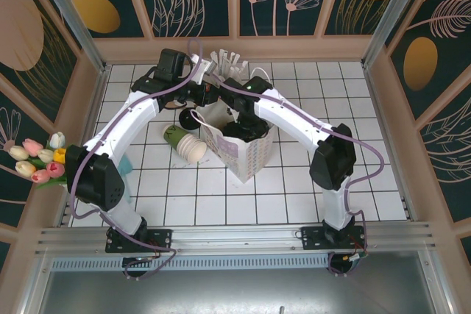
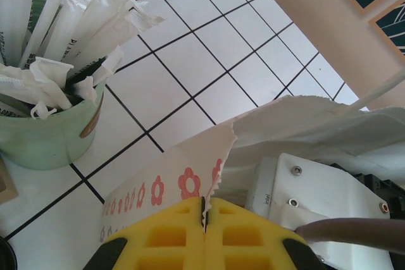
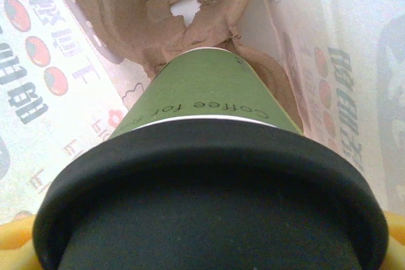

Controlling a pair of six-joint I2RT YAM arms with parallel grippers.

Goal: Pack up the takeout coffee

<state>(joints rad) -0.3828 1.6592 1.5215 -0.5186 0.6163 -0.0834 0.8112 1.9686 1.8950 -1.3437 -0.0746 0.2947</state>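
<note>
White tiles cover the table (image 1: 294, 204) in the top view, where the paper bag (image 1: 249, 161) stands with the right arm (image 1: 294, 119) sunk in its mouth; a sideways tug could tip it. At the left wrist, the left gripper (image 2: 204, 216) is pinched together on the bag's rim, thin paper that could tear or slip free. At the right wrist, the right gripper (image 3: 209, 245) clamps the black lid of the takeout coffee (image 3: 202, 93), its base straight ahead against a cardboard carrier (image 3: 183, 4) inside the bag; releasing it unseated could topple it.
</note>
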